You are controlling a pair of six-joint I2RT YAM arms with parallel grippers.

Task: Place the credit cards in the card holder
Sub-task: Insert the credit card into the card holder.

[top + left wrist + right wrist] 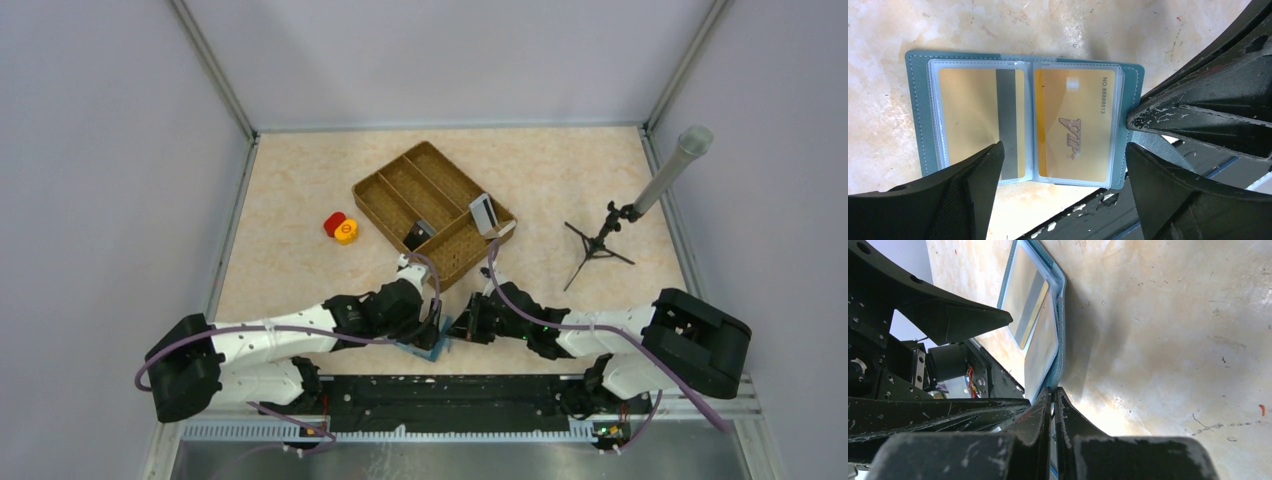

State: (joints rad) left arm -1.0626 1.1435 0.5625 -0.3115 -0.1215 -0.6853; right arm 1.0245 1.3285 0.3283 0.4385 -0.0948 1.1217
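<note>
**Enclosure and bench**

Pale beige marbled table top, scuffed with small dark marks in the wrist views. Plain lilac-grey walls at back and both sides. Metal frame posts rise from the far corners. Even, diffuse light; soft shadows.

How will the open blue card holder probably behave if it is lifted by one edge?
The card holder will probably fold at its middle crease, since it lies open as two hinged halves, one tilted up with its edge in the right gripper. Its clear sleeves look glossy, so they may be slippery to pinch. Thin, with gold cards inside, it is likely light, each half fairly stiff.
</note>
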